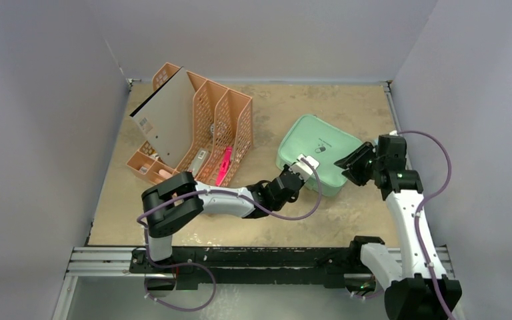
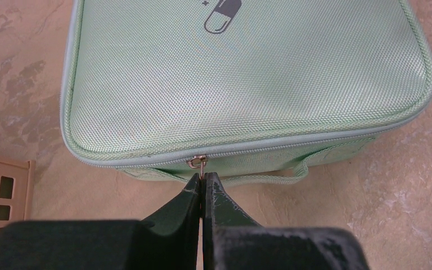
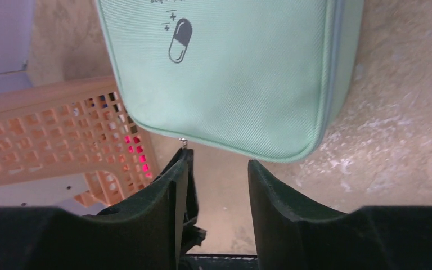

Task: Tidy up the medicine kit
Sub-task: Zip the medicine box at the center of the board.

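While the left gripper [image 2: 203, 179] is pinched tight on the small metal zipper pull [image 2: 198, 162], its fingers meet with no gap, at the near side wall of the medicine kit [image 1: 317, 152]. The right gripper [image 3: 218, 164] has its fingers spread and holds nothing, just beside the kit's edge. Kit lies flat, lid up, right of table centre, pill logo [image 2: 223, 14] facing up. An orange mesh rack [image 1: 203, 123] stands to the left, apart from the kit, with a grey board [image 1: 167, 120] leaning in it. Table [image 1: 293, 100]: tan, mottled with pale streaks. Pale grey walls [image 1: 47, 100] close in three sides. A metal rail [image 1: 107, 260] runs along the near edge.
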Action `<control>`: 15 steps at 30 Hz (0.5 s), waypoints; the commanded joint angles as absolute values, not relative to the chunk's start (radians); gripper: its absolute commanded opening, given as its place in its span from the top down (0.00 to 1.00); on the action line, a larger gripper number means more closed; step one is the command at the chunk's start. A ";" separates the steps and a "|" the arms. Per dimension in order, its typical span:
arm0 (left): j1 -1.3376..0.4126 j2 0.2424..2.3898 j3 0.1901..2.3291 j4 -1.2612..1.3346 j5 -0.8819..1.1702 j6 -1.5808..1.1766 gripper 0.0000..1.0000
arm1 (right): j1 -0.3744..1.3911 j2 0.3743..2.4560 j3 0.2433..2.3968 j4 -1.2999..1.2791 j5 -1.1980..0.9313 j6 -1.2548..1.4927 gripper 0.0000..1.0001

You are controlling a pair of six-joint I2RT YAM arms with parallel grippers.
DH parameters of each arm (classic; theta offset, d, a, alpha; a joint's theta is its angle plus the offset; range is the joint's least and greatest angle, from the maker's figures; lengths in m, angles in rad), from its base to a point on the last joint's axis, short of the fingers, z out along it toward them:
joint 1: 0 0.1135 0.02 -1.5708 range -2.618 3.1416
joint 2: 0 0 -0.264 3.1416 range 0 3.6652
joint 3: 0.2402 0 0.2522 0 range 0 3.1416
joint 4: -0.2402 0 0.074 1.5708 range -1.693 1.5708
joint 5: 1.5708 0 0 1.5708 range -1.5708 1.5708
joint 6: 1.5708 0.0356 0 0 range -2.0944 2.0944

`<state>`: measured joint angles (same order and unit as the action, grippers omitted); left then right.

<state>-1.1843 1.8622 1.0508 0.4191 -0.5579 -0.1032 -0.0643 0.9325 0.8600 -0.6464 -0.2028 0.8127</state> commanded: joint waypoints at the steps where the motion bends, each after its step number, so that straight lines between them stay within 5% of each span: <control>1: -1.200 1.850 1.080 0.494 -0.563 -0.106 1.00 | -0.039 0.870 0.807 -0.609 -0.236 1.027 0.52; 15: -1.235 1.828 1.038 0.513 -0.574 -0.138 1.00 | 0.097 0.960 0.654 -0.394 -0.189 1.269 0.50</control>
<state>-1.2015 1.8622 1.0485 0.4492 -0.5743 -0.1131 0.0811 0.9489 0.6830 -0.4870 -0.2222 1.1812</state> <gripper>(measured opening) 0.004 0.497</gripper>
